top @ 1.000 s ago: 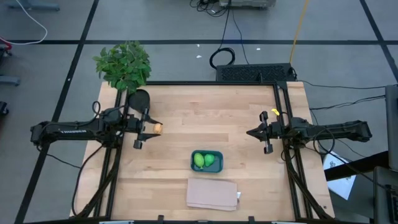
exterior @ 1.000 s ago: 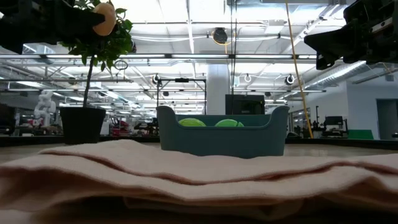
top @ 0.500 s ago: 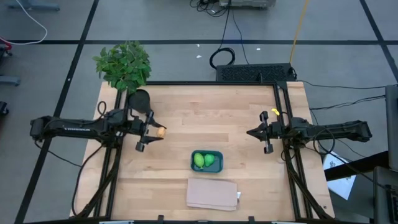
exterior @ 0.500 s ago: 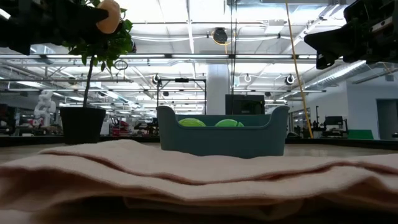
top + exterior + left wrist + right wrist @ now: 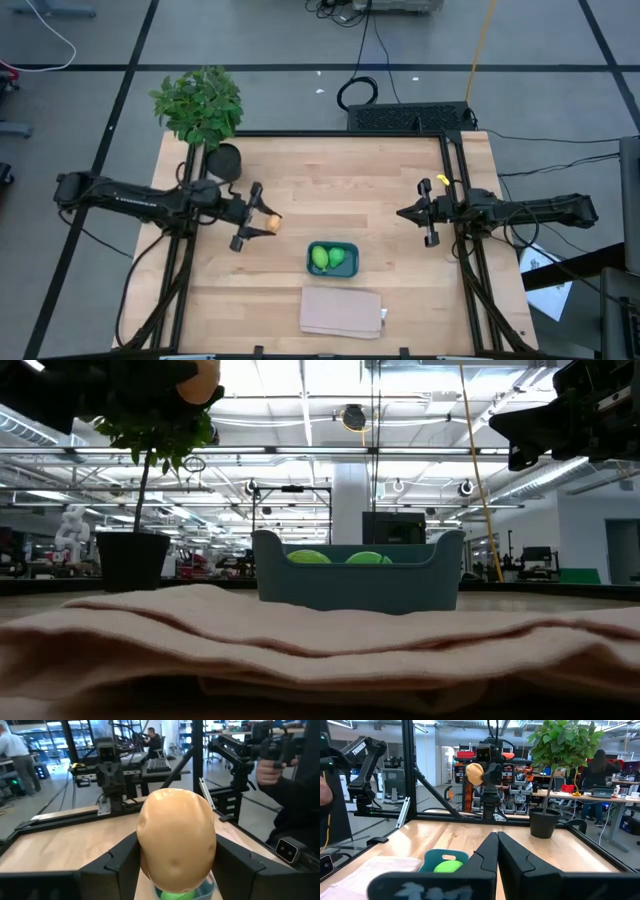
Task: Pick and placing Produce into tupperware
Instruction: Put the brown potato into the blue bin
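Note:
An orange-tan piece of produce (image 5: 271,224) hangs above the table left of the middle, with my left gripper (image 5: 262,222) shut on it. It fills the middle of the left wrist view (image 5: 176,840). The teal tupperware (image 5: 333,258) stands on the table nearer the front edge, right of that gripper. Two green pieces (image 5: 320,258) (image 5: 338,259) lie inside it and show over its rim in the low view (image 5: 308,557). My right gripper (image 5: 400,213) waits shut above the table's right side. My left gripper pinches the orange-tan piece by two opposite sides (image 5: 145,855) between its two fingers (image 5: 120,862). The fingers lie level and come from the table's left. The piece is lifted clear of the table and sticks out past the fingertips.
A potted plant (image 5: 200,105) stands at the far left corner. A folded beige cloth (image 5: 342,311) lies in front of the tupperware by the near edge. A black frame (image 5: 455,180) borders the table. A person's hand (image 5: 270,770) shows beyond the table's near edge.
My left gripper has carried the orange-tan piece toward the table's right and a little toward the near edge, closer to the tupperware, still held above the table. The right arm has kept still.

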You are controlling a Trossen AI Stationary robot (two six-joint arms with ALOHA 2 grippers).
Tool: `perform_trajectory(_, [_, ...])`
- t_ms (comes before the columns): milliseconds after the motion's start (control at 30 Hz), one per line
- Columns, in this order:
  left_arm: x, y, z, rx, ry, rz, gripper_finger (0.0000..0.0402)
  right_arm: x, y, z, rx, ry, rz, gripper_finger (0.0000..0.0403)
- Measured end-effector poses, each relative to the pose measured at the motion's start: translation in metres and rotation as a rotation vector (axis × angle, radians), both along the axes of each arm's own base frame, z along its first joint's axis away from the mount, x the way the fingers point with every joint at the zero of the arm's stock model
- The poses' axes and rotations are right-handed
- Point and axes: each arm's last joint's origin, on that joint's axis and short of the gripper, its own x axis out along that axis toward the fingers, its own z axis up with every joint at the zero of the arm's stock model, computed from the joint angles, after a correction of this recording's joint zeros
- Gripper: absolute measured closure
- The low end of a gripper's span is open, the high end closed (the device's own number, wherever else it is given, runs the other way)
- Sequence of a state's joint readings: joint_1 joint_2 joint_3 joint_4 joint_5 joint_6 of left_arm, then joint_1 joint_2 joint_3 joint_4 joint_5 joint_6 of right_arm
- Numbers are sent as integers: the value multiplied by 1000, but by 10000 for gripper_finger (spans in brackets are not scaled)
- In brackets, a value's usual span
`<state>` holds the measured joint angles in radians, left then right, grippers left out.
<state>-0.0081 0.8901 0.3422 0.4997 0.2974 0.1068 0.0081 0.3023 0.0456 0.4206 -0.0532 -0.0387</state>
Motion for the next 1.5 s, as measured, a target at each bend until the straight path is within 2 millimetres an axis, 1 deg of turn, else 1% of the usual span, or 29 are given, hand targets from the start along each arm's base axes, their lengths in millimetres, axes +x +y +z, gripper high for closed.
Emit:
perform_trajectory(133, [13,-4,2,15,27,-20,193,0,0,0,0,0,0,403])
perform_trajectory(267, [32,-7,1,17,74,-13,193,0,0,0,0,0,0,403])
perform_trajectory(667, [105,-26,-5,16,206,-50,193,0,0,0,0,1,0,403])
perform_trajectory(867, [138,-36,-18,39,292,-72,193,0,0,-1,0,8,0,403])
perform_trajectory(1033, [166,-39,-21,-48,327,-38,193,0,0,-1,0,7,0,403])
perform_trajectory(1133, [180,-44,-22,-106,347,-18,193,0,0,-1,0,7,0,403])
perform_trajectory(1267, [191,-54,-25,-123,405,-16,193,0,0,-1,-1,7,0,403])
perform_trajectory(1400, [197,-66,-34,-7,478,-58,193,0,0,-1,-3,10,0,403])
perform_trajectory(1500, [200,-72,-35,88,523,-96,193,0,0,-1,-3,13,-1,403])
